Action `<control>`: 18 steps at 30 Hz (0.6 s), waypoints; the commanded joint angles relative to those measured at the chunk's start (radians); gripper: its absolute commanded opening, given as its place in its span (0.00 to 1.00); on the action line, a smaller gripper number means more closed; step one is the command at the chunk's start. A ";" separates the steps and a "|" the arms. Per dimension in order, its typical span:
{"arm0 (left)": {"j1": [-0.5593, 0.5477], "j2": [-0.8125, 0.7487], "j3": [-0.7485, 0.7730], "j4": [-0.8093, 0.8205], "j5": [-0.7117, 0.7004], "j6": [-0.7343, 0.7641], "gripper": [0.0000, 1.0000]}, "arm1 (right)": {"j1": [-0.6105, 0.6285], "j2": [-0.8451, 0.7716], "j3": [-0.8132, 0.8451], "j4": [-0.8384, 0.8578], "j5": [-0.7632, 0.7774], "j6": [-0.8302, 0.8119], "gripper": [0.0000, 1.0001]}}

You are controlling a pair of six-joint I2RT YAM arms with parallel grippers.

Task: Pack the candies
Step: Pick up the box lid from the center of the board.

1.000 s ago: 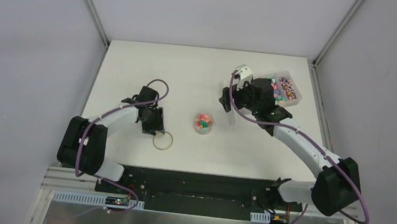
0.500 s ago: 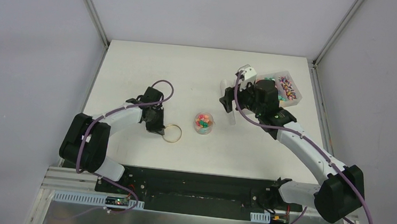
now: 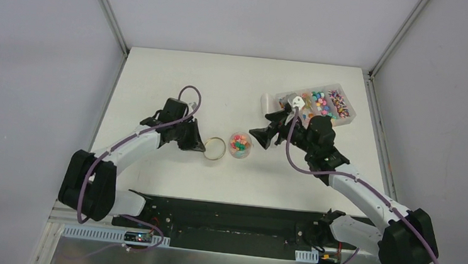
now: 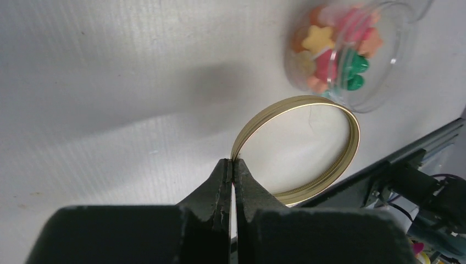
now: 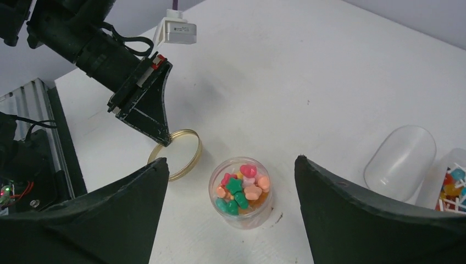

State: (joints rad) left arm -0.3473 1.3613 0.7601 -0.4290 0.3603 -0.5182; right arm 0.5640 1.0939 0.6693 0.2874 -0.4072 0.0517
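Observation:
The candies (image 3: 239, 145) fill a small open clear jar at mid-table; they also show in the left wrist view (image 4: 329, 52) and the right wrist view (image 5: 242, 187). My left gripper (image 3: 200, 147) is shut on the near edge of the tan ring (image 3: 215, 148), which is held up off the table just left of the jar. The pinch shows in the left wrist view (image 4: 232, 161), with the ring (image 4: 308, 100) almost touching the jar. My right gripper (image 3: 261, 137) is open and empty, just right of the jar; its jaws (image 5: 232, 160) stand wide high above the table.
A clear box (image 3: 325, 104) of more mixed sweets stands at the back right. The clear plastic scoop (image 3: 266, 102) lies beside its left end, also in the right wrist view (image 5: 400, 160). The black base rail runs along the near edge.
My left gripper has lifted and carried the tan ring rightwards up to the jar. My right gripper has swung from beside the box towards the jar.

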 commanded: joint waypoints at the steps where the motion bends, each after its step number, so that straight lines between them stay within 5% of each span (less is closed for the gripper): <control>1: 0.005 -0.123 0.019 0.064 0.101 -0.054 0.00 | 0.007 -0.020 -0.026 0.262 -0.114 0.078 0.88; 8: 0.007 -0.289 -0.060 0.386 0.317 -0.071 0.00 | 0.007 0.104 0.065 0.316 -0.184 0.428 0.98; 18: 0.007 -0.491 -0.197 0.757 0.276 -0.026 0.00 | 0.036 0.209 0.065 0.585 -0.284 0.829 1.00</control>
State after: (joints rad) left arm -0.3454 0.9188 0.5972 0.1184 0.6540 -0.5816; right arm 0.5861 1.2842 0.7200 0.6556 -0.6174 0.6739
